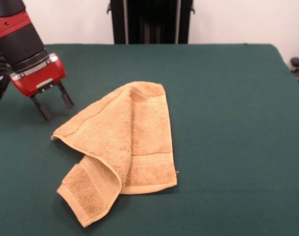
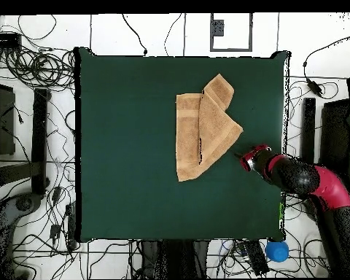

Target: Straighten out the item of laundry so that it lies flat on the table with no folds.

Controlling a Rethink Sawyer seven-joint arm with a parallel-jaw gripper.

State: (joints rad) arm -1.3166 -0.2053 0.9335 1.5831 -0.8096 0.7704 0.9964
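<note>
nearest the camera, a folded-under corner of the orange-tan terry towel (image 1: 121,147) points at the front edge. left of it, my gripper (image 1: 53,104) hangs tilted, fingers apart and empty, apart from the cloth. towel's long axis runs near-to-far, mid green felt table (image 1: 228,123).

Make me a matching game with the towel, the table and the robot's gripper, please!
Things:
1. small orange-tan terry towel
2. big dark green felt-covered table
3. red and black gripper

States:
A. open, holding nothing, beside the towel's corner
B. folded over itself, not flat
C. lying under everything

Pairs: 1-B, 2-C, 3-A
</note>
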